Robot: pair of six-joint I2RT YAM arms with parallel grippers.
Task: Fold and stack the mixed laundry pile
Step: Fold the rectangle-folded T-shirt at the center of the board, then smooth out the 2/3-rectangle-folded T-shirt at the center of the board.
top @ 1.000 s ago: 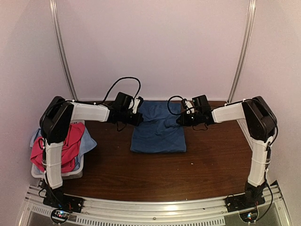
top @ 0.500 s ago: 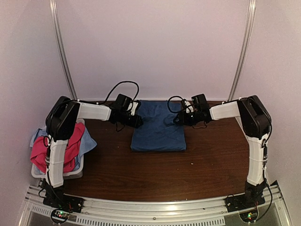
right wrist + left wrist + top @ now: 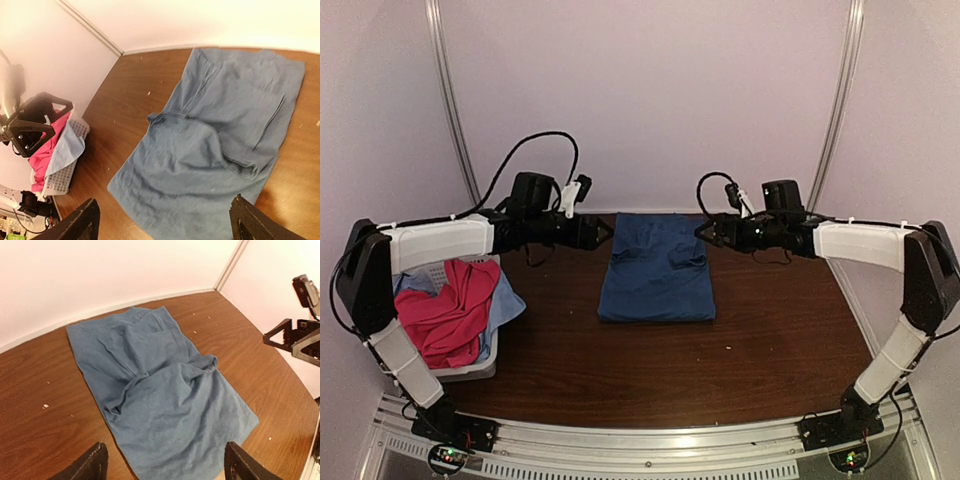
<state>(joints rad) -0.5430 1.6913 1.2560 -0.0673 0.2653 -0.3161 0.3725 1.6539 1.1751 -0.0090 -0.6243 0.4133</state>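
Dark blue cotton, the T-shirt [image 3: 656, 270] lies flat in a long rectangle at the middle of the brown wooden table [image 3: 650, 375]. Its long axis runs from the arm bases toward the back wall, and a few creases cross its middle. The left gripper [image 3: 605, 232] and right gripper [image 3: 702, 231] flank its far half, one off each long edge, raised above the cloth and pointing inward at each other. Both have their fingers spread wide with nothing between them. Neither arm is clearly nearer; the shirt sits between and below both. A crosswise fold would probably mean each taking the far corner on its own side. Well apart to the left, the white slotted plastic basket [image 3: 475, 368] holds the bright magenta-pink shirt [image 3: 445, 315] and the pale light-blue cloth [image 3: 508, 305].
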